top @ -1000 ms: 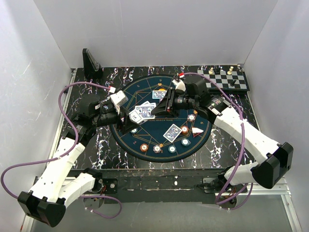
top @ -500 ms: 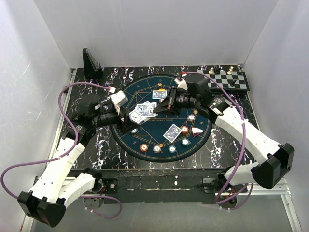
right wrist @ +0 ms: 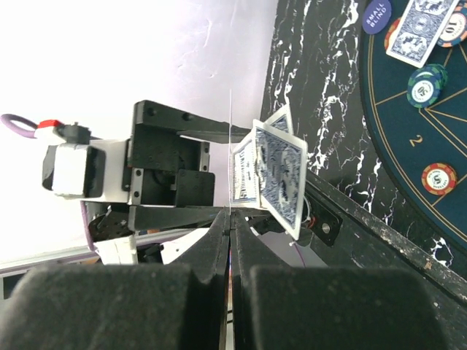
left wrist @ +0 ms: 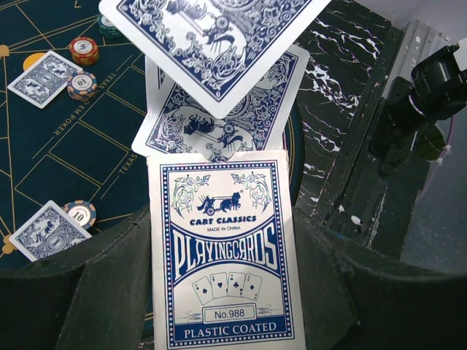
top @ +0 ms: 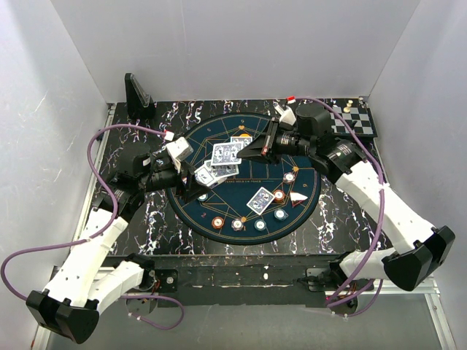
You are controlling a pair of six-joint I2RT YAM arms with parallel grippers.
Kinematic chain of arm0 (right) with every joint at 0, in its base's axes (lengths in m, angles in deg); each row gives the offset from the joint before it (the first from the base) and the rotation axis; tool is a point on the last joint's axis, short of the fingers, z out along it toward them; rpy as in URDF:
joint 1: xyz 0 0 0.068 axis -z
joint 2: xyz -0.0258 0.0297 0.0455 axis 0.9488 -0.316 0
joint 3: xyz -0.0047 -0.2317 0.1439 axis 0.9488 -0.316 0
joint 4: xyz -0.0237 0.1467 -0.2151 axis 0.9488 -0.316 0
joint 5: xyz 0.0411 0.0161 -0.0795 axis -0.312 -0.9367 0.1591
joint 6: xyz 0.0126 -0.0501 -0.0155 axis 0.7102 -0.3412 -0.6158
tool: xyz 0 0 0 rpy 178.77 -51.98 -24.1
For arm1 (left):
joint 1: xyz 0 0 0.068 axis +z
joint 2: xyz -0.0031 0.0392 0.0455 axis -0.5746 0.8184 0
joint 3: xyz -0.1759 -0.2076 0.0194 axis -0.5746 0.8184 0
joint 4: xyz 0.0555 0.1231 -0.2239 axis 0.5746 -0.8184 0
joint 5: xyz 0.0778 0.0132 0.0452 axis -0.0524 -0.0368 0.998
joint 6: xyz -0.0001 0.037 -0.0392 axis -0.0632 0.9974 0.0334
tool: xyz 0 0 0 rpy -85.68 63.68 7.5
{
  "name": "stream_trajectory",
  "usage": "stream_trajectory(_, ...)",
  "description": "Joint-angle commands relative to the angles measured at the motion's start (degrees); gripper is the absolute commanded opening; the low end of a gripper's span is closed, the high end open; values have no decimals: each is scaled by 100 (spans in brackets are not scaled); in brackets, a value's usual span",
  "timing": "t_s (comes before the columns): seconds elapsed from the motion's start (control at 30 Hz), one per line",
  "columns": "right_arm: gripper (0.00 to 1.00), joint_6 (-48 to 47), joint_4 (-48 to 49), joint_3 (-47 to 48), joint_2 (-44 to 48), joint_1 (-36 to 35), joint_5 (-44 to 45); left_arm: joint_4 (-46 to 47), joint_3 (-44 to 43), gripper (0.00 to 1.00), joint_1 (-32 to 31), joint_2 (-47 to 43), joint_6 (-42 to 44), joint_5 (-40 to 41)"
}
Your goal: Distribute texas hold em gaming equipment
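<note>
In the left wrist view my left gripper [left wrist: 222,251] is shut on a blue-and-white playing card box [left wrist: 222,292], and two cards stick out of its top. Above it hangs another blue-backed card [left wrist: 219,36]. My right gripper [right wrist: 230,215] is shut on that card, which shows edge-on as a thin line [right wrist: 229,146]. From above, the right gripper [top: 253,150] holds the card [top: 228,153] over the mat, just beyond the left gripper [top: 198,179] and its box [top: 206,175]. Cards [top: 260,198] and poker chips [top: 237,224] lie on the mat.
A round dark-blue mat [top: 219,131] with gold lines covers the middle of the black marbled table. The chessboard [top: 354,120] with its pieces sits at the far right corner. A black stand [top: 137,95] rises at the far left. Purple cables loop beside both arms.
The right gripper has shut on a card at the box and drawn it out, moving back and to the right. The left gripper has kept its place with the box.
</note>
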Motion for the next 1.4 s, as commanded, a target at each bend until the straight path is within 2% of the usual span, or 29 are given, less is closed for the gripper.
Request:
stream_trajectory(0.0, 1, 8, 153, 344, 217, 85, -125, 160, -46, 0, 27, -149, 42, -131)
stream_trajectory(0.13, 1, -44, 127, 519, 164, 382, -239, 160, -11, 0, 27, -158, 42, -131)
stream_trajectory(0.3, 1, -124, 320, 721, -117, 1226, -616, 143, 15, 0, 19, -219, 51, -131)
stream_trajectory(0.47, 1, -256, 373, 1310, -986, 1684, -881, 108, 85, 0, 27, -281, 24, -140)
stream_trajectory(0.6, 1, -212, 610, 1583, -1802, 1737, -1065, 64, 77, 0, 19, -334, 42, -148)
stream_trajectory(0.73, 1, 8, 1163, 1601, -2673, 1623, -1469, 2, -20, 0, 27, -343, 51, -157)
stream_trajectory(1.07, 1, -1, 1278, 2321, -4686, 288, -1584, -94, -151, 0, 27, -343, 68, -61)
stream_trajectory(1.37, 1, 158, 1551, 2269, -5408, -135, -1417, -121, -187, 0, 27, -395, 60, -87)
